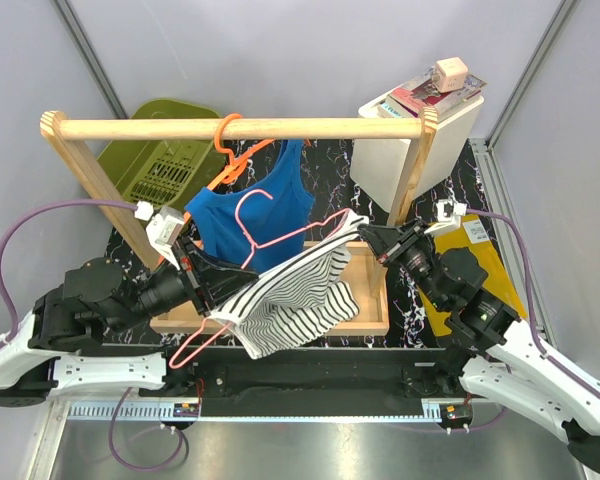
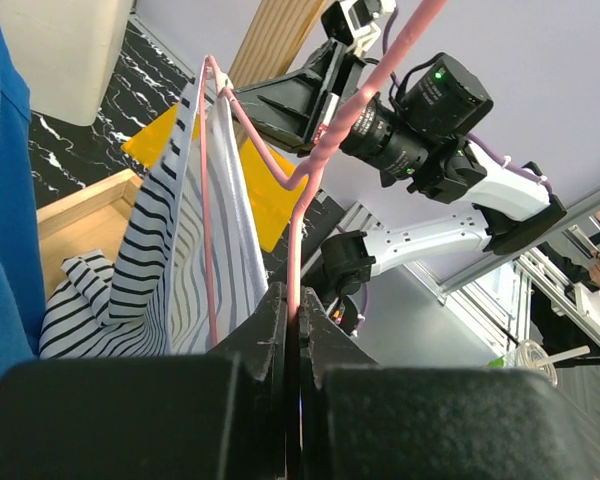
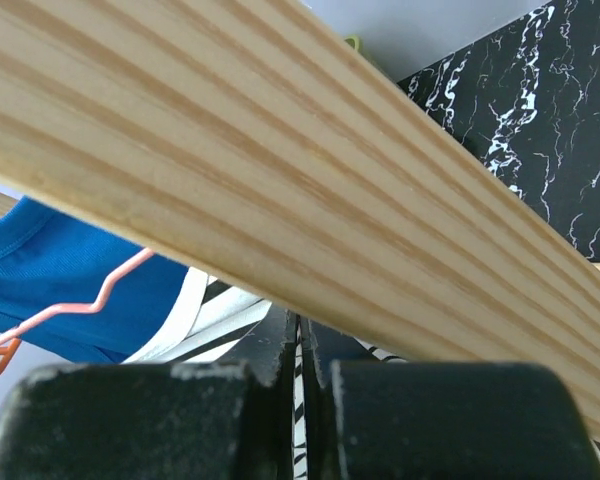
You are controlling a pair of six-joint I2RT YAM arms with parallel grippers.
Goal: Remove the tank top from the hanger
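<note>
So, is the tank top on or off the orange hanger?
On. The tank top hangs from the hanger, straps running up to its arms, hook looped over the rail.

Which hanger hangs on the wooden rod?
The bright orange plastic hanger, carrying the blue tank top; the thin pink hanger is off the rod, in the left gripper.

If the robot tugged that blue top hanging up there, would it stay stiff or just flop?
Probably floppy: the blue top drapes in soft folds below the orange hanger. It looks thin and light, so a tug would likely swing the hanger on the wooden rail before it slips free.
</note>
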